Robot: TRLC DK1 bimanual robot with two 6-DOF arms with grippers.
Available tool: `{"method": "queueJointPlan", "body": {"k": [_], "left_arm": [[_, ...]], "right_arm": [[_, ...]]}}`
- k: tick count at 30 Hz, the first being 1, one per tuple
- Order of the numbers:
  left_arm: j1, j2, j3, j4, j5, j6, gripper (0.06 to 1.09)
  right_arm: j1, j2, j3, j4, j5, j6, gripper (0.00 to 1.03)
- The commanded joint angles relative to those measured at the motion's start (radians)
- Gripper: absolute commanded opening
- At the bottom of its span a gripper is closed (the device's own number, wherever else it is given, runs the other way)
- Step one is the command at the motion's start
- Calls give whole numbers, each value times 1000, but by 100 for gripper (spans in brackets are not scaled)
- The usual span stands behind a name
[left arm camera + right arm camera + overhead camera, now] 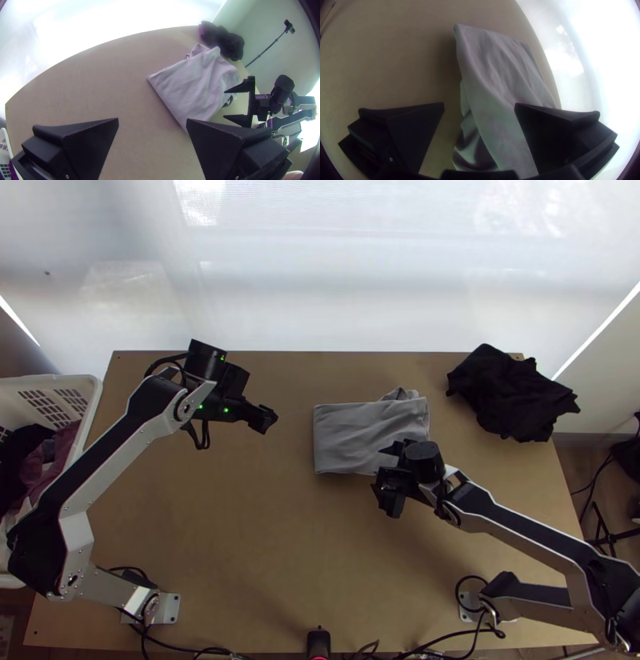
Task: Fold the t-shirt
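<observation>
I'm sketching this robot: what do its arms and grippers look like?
The left arm and right arm have silver-grey and black links, black joints and cables. The left gripper and right gripper have wide, flat black fingers. Green lights dot the left arm.

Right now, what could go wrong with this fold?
The right gripper, open at the loosely folded light-grey cloth t-shirt, might catch only some layers; a lower one pokes out. The rumpled bit at the far edge could leave a lump if folded in.
</observation>
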Motion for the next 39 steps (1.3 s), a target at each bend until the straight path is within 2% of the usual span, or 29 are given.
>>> {"method": "queueJointPlan", "body": {"k": [1, 5, 10, 17, 26, 28, 29, 33, 35, 39], "left_arm": [[2, 4, -2, 6, -2, -3, 104], [8, 3, -5, 1, -2, -7, 104], [19, 3, -3, 1, -2, -6, 104], [19, 4, -2, 1, 0, -4, 104], [27, 6, 10, -4, -2, 0, 104], [30, 6, 12, -8, -2, 2, 104], [30, 4, 10, -10, -2, 3, 104], [30, 1, 10, -17, -2, 3, 104], [30, 0, 10, -17, -2, 3, 104], [31, -5, 10, -22, -2, 5, 104]], "right_arm": [[0, 62, -18, 98, 13, -27, 98], [0, 107, -30, 192, 43, -69, 98], [5, 138, -30, 203, 52, -71, 98], [-11, 237, -10, 292, 89, -103, 98], [-89, 398, 108, 308, 136, -88, 98], [-95, 421, 149, 308, 145, -53, 97], [-96, 431, 172, 304, 161, -20, 87], [-86, 432, 221, 275, 162, 16, 23], [-78, 434, 235, 272, 162, 33, 3], [-61, 412, 244, 235, 162, 99, 3]]}}
